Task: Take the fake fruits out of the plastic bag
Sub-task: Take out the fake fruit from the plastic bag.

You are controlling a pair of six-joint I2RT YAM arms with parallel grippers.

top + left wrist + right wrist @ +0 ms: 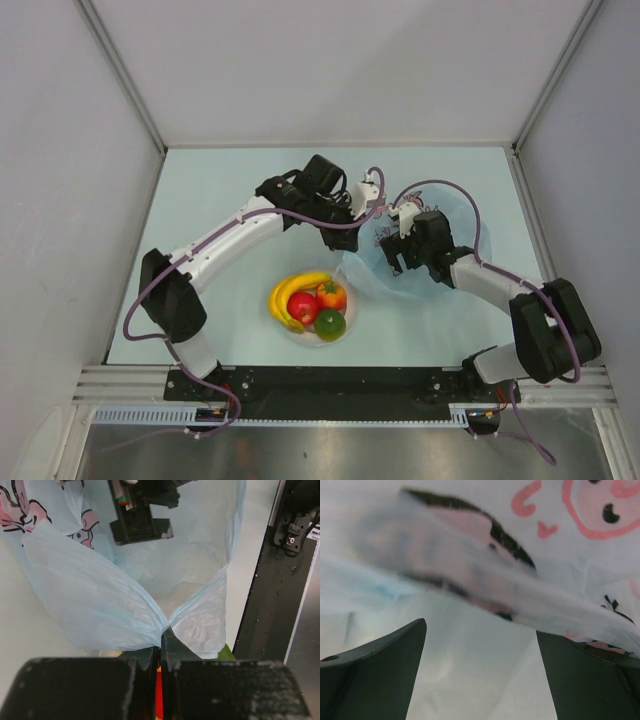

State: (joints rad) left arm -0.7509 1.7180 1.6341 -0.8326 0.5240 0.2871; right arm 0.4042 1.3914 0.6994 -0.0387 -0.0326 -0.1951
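The light-blue plastic bag [430, 262] lies right of centre, its mouth held up. My left gripper [348, 248] is shut on the bag's rim, and the film bunches at its fingertips in the left wrist view [164, 632]. My right gripper [392, 252] is open and reaches into the bag, with nothing between its fingers [480, 675]. It also shows in the left wrist view [142, 515]. The bag's printed film [485, 570] hangs blurred close ahead. A yellow banana [291, 292], a red apple [303, 307], an orange-red fruit [331, 295] and a green round one [330, 323] lie on the white plate [296, 333]. No dark purple fruit shows.
The plate stands just near-left of the bag. The black base rail [330, 382] runs along the near edge and shows at the right of the left wrist view [270, 610]. White walls enclose the table on three sides.
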